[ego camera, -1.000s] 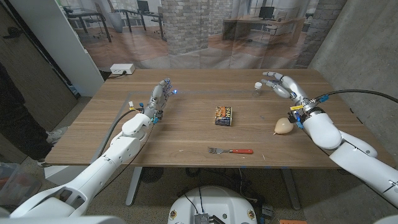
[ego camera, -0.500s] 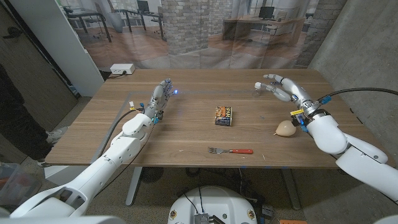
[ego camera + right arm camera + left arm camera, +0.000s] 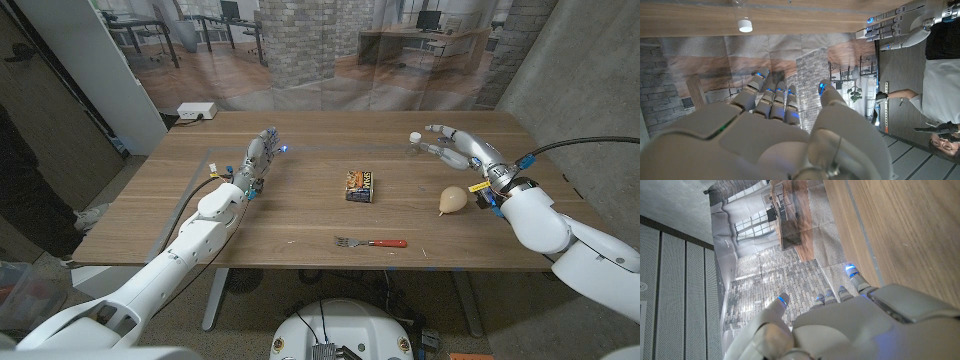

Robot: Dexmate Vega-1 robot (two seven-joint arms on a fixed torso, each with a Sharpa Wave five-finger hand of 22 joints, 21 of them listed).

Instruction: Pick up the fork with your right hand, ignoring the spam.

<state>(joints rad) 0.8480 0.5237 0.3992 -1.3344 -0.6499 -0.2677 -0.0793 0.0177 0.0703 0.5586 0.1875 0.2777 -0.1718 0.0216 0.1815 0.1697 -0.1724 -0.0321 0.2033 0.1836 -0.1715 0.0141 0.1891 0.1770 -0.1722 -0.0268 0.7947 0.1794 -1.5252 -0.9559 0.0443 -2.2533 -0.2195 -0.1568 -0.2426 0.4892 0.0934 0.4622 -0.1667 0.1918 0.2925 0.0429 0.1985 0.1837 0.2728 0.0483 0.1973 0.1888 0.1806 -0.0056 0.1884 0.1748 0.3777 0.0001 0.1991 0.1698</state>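
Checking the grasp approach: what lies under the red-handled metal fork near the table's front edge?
Only bare wooden table shows under the red-handled metal fork, which lies flat on it. The narrow strip directly beneath the fork is covered, so nothing can be told there.

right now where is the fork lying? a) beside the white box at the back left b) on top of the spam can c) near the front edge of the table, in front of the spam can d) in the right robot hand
c: the fork lies on the table near its front edge, in front of the spam can, with no robot hand touching it.
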